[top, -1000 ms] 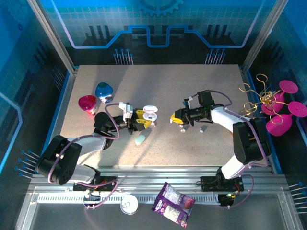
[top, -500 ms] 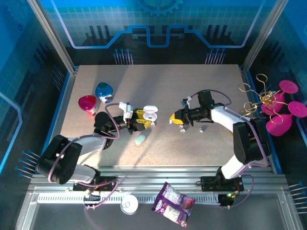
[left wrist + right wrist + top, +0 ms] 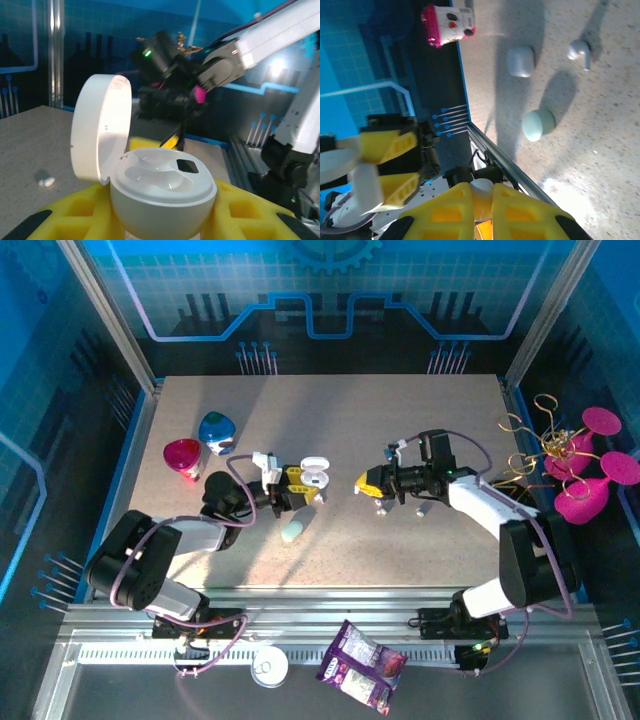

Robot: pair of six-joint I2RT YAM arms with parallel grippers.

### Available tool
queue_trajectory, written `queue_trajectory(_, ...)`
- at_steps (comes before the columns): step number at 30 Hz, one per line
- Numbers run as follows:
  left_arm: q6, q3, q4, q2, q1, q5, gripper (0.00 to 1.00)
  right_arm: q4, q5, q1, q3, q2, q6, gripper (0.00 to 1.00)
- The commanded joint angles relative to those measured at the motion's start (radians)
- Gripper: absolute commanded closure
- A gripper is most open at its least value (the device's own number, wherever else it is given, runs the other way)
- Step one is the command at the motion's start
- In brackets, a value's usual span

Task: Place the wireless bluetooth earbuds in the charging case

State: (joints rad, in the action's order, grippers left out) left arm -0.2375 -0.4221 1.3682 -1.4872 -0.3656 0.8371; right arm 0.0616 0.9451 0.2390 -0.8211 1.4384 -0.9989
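Item: my left end effector (image 3: 302, 487), clamped on the open charging case (image 3: 162, 192) (lid up), has edged toward my right end effector (image 3: 367, 483), which pinches one earbud (image 3: 481, 187); insertion looks imminent.

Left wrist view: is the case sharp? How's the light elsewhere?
Left wrist: the open case in the left hand is sharp and brightly lit, the right arm behind it blurred. Top external: sunlit patches and soft shadow bands cross the table. Right wrist: glare bottom right, long shadows from the loose earbud and mint case; the held earbud in the right hand is glare-free.
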Motion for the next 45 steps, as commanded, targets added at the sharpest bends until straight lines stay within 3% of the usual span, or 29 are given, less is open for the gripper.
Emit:
queue_trajectory(1,0.068,-0.028,0.034,-0.035,-0.004,-0.085,0.66,-0.099,-0.040,0.022,0.030,-0.081,-0.117,0.90)
queue_trajectory(8,0.136,-0.072,0.034,-0.113,-0.035,-0.173,0.67,-0.380,-0.070,0.072,0.096,-0.160,-0.379,0.91)
queue_trajectory(17,0.199,-0.080,0.033,-0.147,-0.084,-0.217,0.67,-0.536,-0.106,0.155,0.072,-0.149,-0.482,0.91)
queue_trajectory(45,0.218,-0.107,0.032,-0.164,-0.129,-0.339,0.67,-0.155,-0.309,0.275,-0.139,-0.088,-0.167,0.92)
